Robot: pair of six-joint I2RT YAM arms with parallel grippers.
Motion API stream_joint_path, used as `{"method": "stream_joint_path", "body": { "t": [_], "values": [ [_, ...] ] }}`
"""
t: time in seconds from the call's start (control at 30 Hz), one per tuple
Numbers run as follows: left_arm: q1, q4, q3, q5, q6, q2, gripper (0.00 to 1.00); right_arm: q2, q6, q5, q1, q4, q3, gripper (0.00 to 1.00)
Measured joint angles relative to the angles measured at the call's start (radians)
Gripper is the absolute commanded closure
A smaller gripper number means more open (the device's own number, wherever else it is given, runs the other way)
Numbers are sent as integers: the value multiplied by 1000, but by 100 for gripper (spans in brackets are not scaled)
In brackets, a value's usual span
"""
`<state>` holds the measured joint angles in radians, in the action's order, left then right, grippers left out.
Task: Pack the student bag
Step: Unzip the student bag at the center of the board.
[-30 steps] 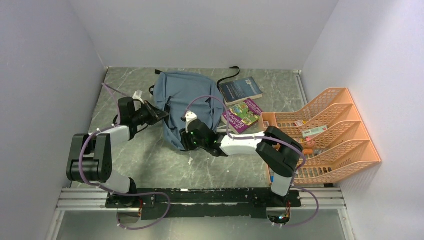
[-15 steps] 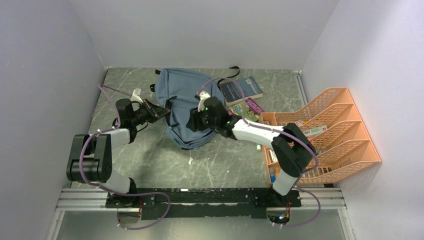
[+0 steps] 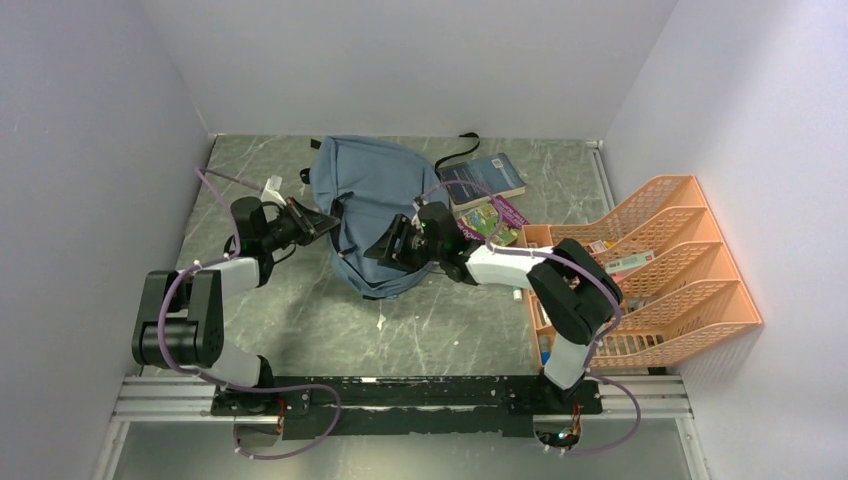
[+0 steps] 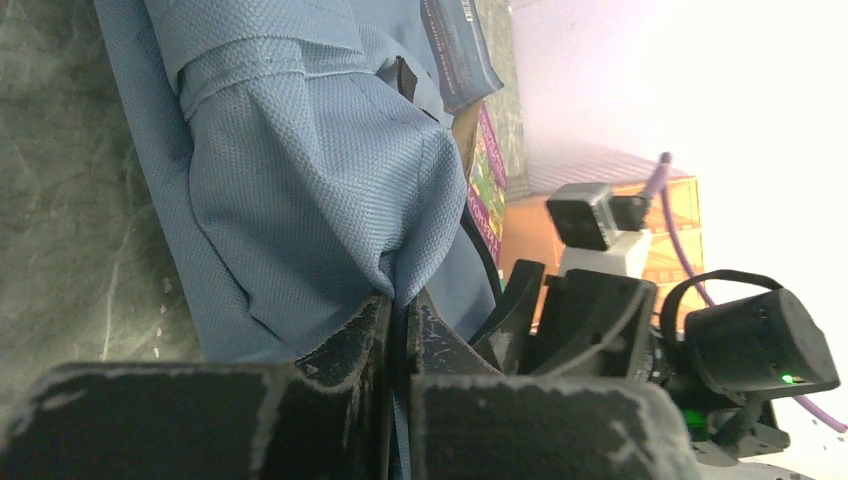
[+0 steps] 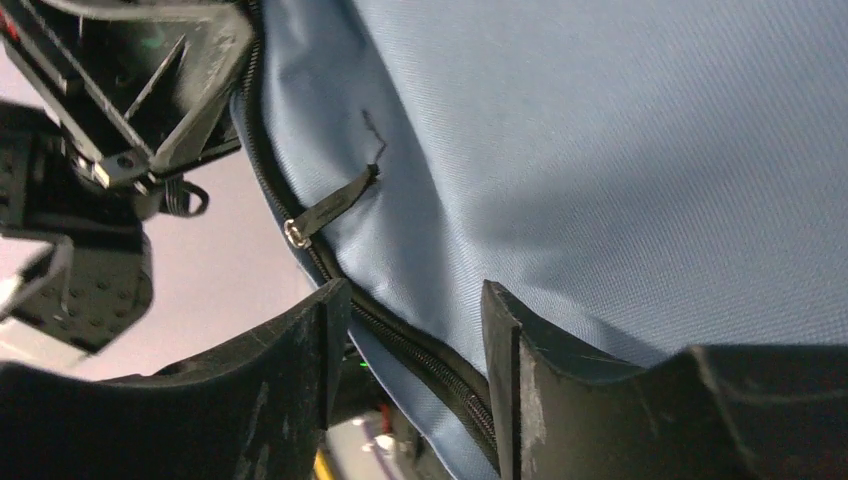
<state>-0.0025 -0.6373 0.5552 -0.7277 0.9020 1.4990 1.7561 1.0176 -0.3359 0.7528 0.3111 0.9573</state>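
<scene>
Left wrist: left hand [image 4: 402,305] clamped on bag [image 4: 300,180] fabric, likely steadying it. Right wrist: right hand [image 5: 412,300] open astride zipper [image 5: 420,365], lower frame.

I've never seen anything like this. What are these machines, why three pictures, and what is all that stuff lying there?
These are two robot arms bolted to a table. The wide picture looks down from above; the other two come from a small camera on each wrist. On the table lie a grey-blue student bag, a blue book and a purple book beside it, and an orange tray rack at the right. The left fingers are pinched shut on a fold of the bag's fabric. The right fingers stand open astride the bag's black zipper, holding nothing.
</scene>
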Motion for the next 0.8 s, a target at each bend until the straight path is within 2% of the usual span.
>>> {"method": "stream_joint_path", "body": {
  "t": [0.17, 0.37, 0.8],
  "values": [
    [0, 7, 0, 0, -8, -11, 95, 42, 203, 5, 0, 145, -63, 51],
    [0, 17, 0, 1, -18, -16, 95, 77, 361, 35, 6, 257, -73, 56],
    [-2, 34, 0, 2, -28, -16, 95, 146, 446, 124, 48, 290, -28, 61]
  ]
}}
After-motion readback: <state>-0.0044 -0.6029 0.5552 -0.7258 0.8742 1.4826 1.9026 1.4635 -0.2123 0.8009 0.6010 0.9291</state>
